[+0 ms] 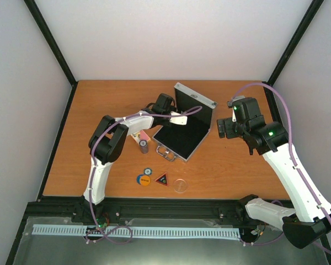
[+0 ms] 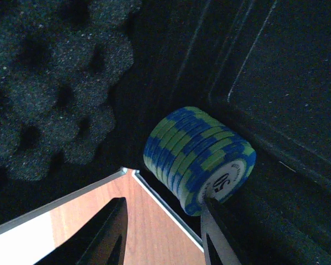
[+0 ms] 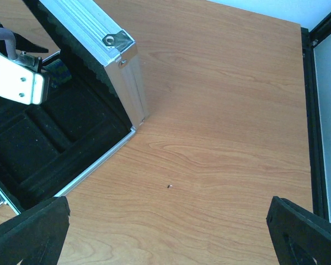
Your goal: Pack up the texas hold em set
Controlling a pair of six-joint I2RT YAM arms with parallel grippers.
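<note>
Left wrist: your left fingers [image 2: 107,237] stood apart, one touching the chip stack [image 2: 198,160] mid-frame; your right fingers [image 3: 27,232] gaped wide.

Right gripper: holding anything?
No: in the right wrist view the right gripper stands wide open over the table beside the open case, with nothing between its jaws.

A robotics lab cell: plain white wall panels [image 1: 171,38] in black metal framing [image 1: 50,40] enclose an orange-brown wooden desk [image 1: 99,105], two black-and-white robot arms [image 1: 97,176] bolted at its near edge.
</note>
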